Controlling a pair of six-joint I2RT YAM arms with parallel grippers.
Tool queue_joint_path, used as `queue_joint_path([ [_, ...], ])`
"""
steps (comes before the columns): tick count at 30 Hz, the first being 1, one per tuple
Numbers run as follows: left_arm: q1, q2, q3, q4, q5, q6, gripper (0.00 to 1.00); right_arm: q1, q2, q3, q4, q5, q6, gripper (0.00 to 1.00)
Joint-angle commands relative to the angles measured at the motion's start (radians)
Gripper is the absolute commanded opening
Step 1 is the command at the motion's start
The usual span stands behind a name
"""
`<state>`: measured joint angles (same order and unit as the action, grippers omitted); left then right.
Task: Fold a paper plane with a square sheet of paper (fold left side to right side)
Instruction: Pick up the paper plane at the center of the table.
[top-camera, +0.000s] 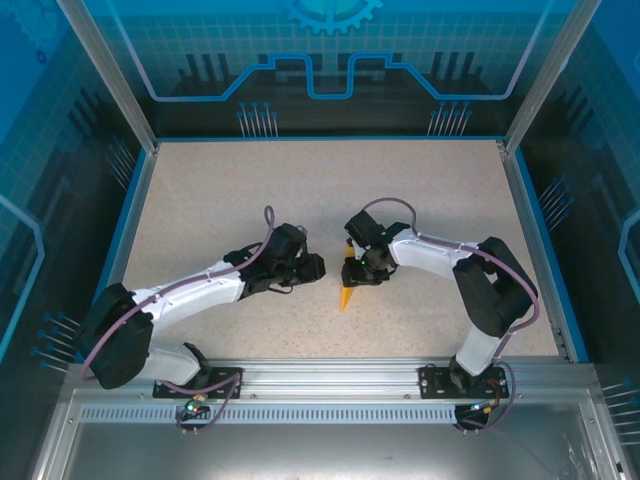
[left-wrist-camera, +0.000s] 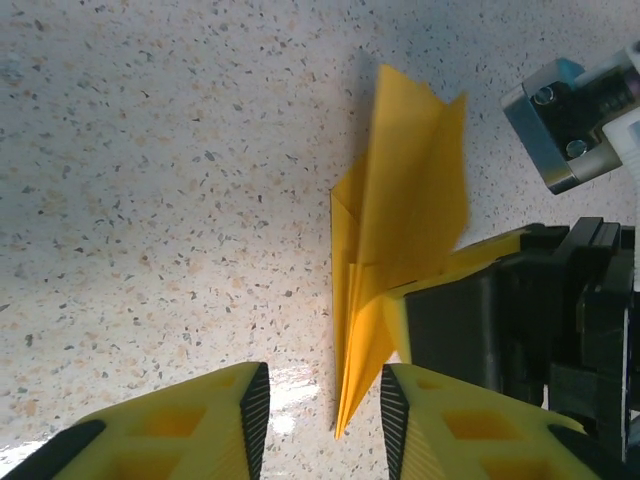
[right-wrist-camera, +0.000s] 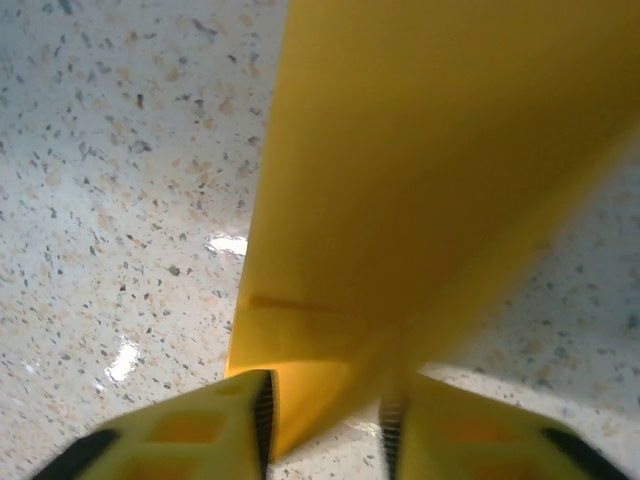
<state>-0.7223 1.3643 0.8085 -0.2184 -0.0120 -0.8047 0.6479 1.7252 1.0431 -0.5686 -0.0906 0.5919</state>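
One paper plane (left-wrist-camera: 400, 200) sits at the middle of the table (top-camera: 220, 190), between the two arms. It is a narrow orange-yellow dart of folded layers, and its pointed tip is directed toward the near edge and slightly left. We cannot tell whether the tip rests on the table surface.

The right fingers (right-wrist-camera: 200, 435) are closing on the paper plane at its wider far part, one finger on each side of the layers. The right arm (top-camera: 440, 255) reaches in from the right.

The left fingers (left-wrist-camera: 200, 425) stand spread just left of the paper plane. In the left wrist view the tip appears in the gap between them and touches neither finger. The left arm (top-camera: 200, 290) reaches in from the left.
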Motion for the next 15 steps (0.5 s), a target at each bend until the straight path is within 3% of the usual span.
queue_joint_path([
  [1,0.005,-0.033,-0.007,-0.029,-0.034,0.023,0.39,0.012,-0.043,0.038,-0.034,0.014,0.001,0.22],
  [6,0.005,-0.055,-0.009,-0.044,-0.057,0.019,0.39,0.016,-0.149,0.056,-0.016,-0.068,-0.062,0.0],
  [15,0.017,-0.221,-0.026,-0.151,-0.189,0.016,0.51,-0.051,-0.265,-0.059,0.221,-0.352,-0.1,0.0],
])
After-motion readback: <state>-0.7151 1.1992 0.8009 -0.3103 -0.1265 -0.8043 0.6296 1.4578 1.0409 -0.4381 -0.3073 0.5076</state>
